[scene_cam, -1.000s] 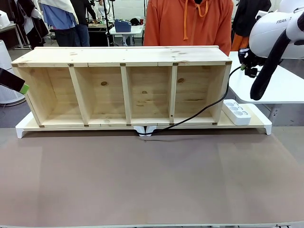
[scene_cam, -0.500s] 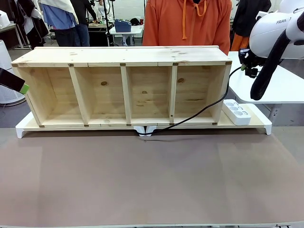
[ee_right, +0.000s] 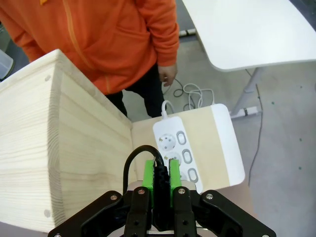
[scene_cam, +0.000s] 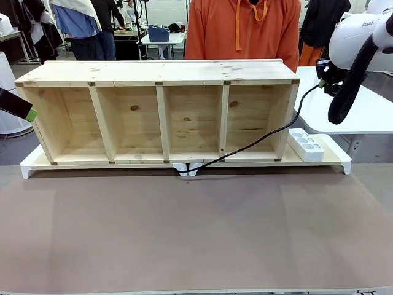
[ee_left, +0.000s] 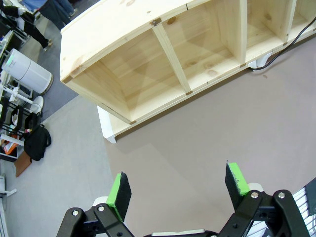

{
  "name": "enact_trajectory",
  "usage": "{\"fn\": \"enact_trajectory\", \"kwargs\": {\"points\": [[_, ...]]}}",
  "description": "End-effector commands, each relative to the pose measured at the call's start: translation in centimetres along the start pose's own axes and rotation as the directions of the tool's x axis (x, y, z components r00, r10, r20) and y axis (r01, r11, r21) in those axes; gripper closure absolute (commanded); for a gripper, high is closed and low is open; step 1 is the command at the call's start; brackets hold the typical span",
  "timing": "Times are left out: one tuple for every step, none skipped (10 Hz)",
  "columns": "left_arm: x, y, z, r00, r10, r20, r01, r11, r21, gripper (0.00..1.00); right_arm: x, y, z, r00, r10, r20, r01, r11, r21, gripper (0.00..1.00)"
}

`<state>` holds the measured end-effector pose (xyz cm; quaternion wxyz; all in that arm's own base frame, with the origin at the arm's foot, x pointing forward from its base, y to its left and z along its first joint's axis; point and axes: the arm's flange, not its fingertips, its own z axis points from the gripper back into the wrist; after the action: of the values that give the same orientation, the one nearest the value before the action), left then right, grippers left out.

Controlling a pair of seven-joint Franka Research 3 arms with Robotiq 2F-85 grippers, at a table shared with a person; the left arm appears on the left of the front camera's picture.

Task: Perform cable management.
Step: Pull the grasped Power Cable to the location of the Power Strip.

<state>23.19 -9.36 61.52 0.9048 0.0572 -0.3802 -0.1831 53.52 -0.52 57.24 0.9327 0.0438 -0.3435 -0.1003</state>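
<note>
The black cable [scene_cam: 258, 145] runs from the white feet [scene_cam: 188, 168] under the shelf's front edge, rises past the right end of the wooden shelf [scene_cam: 159, 72], and ends in my right gripper [scene_cam: 322, 80]. In the right wrist view the right gripper [ee_right: 161, 178] is shut on the cable's plug end [ee_right: 160, 170], held above the white power strip [ee_right: 181, 148], with the cord looping off to the left. My left gripper [ee_left: 177, 185] hangs open over the brown mat near the shelf's left end, nothing between its pads. A stretch of cable [ee_left: 270, 58] shows at that view's top right.
A person in an orange hoodie [scene_cam: 242, 31] stands behind the shelf, one hand [ee_right: 168, 74] hanging near the strip. The power strip [scene_cam: 306, 144] lies on the white base board [scene_cam: 334, 161] right of the shelf. A white side table [scene_cam: 368, 110] stands at the right.
My right gripper has shifted a little right with the cable, and the cord now runs straighter past the shelf's right end. The left gripper has not moved.
</note>
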Motion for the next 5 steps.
{"fn": "enact_trajectory", "kwargs": {"points": [[0.2,0.1,-0.1,1.0,-0.003,0.007,0.003,1.0,0.003,0.0,1.4,0.0,-0.1,1.0,-0.021,0.013,0.021,1.0,0.006,0.85],[0.2,0.1,-0.1,1.0,-0.003,0.007,0.003,1.0,0.003,0.0,1.5,0.1,-0.2,1.0,-0.019,0.011,0.019,1.0,0.003,0.85],[0.2,0.1,-0.1,1.0,-0.003,0.007,0.003,1.0,0.003,0.0,1.4,0.2,0.0,1.0,-0.016,0.012,0.017,1.0,-0.01,0.85],[0.2,0.1,-0.1,1.0,-0.003,0.007,0.003,1.0,0.003,0.0,0.4,0.0,-0.2,1.0,-0.001,-0.001,0.001,1.0,0.0,0.85],[0.2,0.1,-0.1,1.0,-0.003,0.007,0.003,1.0,0.003,0.0,0.4,0.0,-0.2,1.0,-0.001,-0.001,0.001,1.0,0.0,0.85]]}}
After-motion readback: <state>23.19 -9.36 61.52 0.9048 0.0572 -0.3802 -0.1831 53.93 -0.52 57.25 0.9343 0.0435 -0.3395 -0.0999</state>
